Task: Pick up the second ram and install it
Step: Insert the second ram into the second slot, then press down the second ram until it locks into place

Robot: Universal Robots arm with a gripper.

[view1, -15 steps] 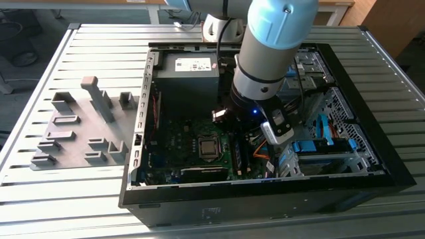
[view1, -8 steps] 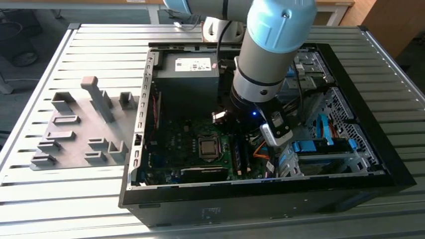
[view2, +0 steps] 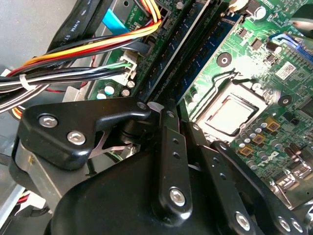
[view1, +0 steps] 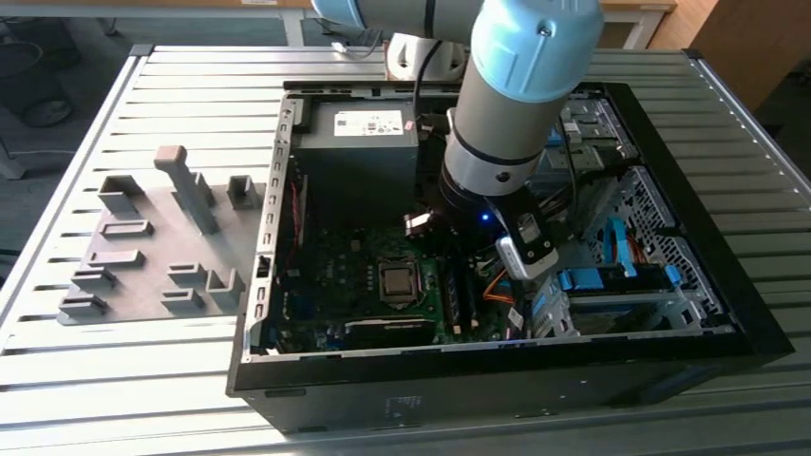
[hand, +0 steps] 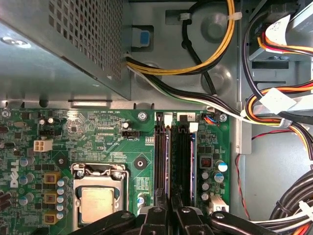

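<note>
**Ram** (hand: pixel 167 152): long, thin blue-green board with small dark chips, also seen in the second wrist view (view2: pixel 195 68). It stands on edge in a slot (hand: pixel 160 161) of the motherboard (hand: pixel 98 132), between the processor socket (hand: pixel 98 200) and a neighbouring stick (hand: pixel 194 156) in the next slot over. Whether it is fully seated cannot be told.

**Tool** (hand: pixel 169 211): black and two-fingered, drawn in narrow. The ram's upper edge runs straight into the slim gap between its fingers (hand: pixel 155 218). It appears closed on the ram near one end, though the contact itself is hidden. The second wrist view (view2: pixel 177 117) shows the same line-up.

**Arm** (view1: pixel 519 95): reaches down into the open case (view1: pixel 709 180), over the motherboard.

**Handling, judged:** Light and stiff, but thin and fragile.
- It would bend or crack under sideways load, and the chips and contact edge are best left untouched.
- The best hold is across the two flat faces, close to the top edge.
- Force should go straight along the slot, since a tilted push risks jamming it.

**Surroundings:**
- Bundled cables (hand: pixel 195 63) lie just beside the slots.
- Blue latches (view1: pixel 595 280) sit at the drive bay.
- A grey holder tray (view1: pixel 140 275) rests on the slatted counter (view1: pixel 165 85), well apart from the tool, toward the exterior view's left.
</note>
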